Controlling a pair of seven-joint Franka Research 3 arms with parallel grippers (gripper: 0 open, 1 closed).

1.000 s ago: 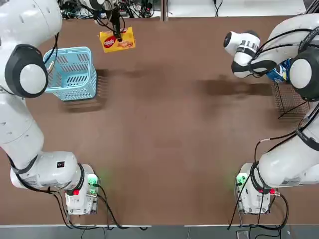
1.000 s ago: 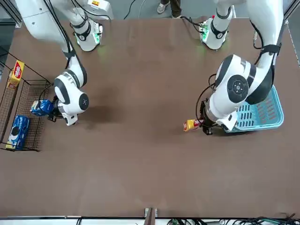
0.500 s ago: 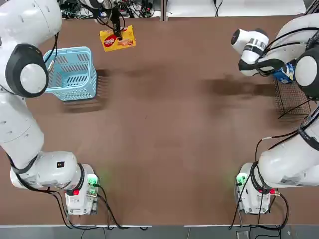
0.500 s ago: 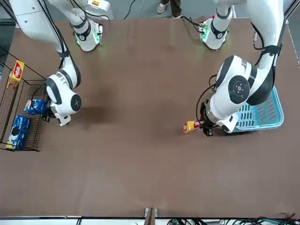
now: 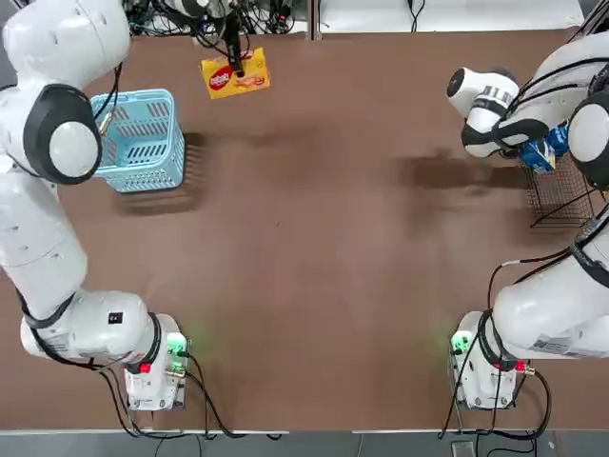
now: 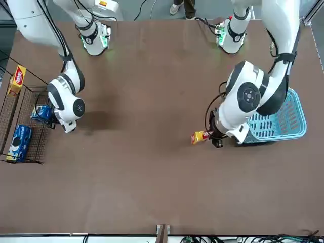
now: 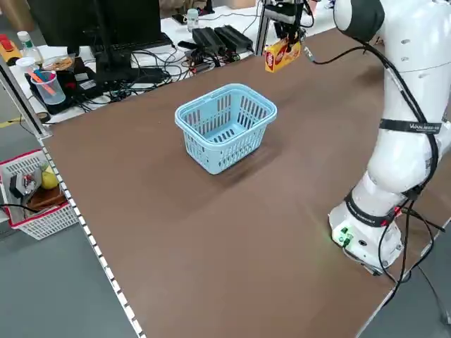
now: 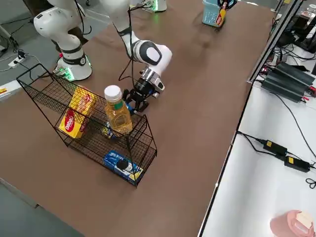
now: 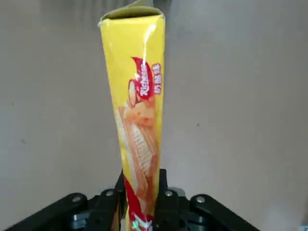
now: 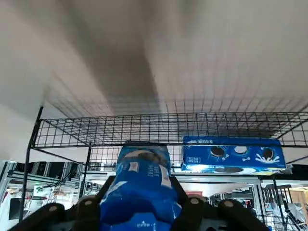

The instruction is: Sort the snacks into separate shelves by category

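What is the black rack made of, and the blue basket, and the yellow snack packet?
Black rack: looks like thin metal wire, see-through mesh.
Blue basket: likely plastic, smooth moulded slats.
Yellow snack packet: probably glossy plastic film, with a bright glare streak.

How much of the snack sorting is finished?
Partly done. The rack already holds a yellow packet on one tier and a blue packet on the lowest. In hand: the right gripper is bringing another blue packet up to the rack, and the left gripper holds a yellow packet beyond the basket. Left: shelving both. The basket looks empty.
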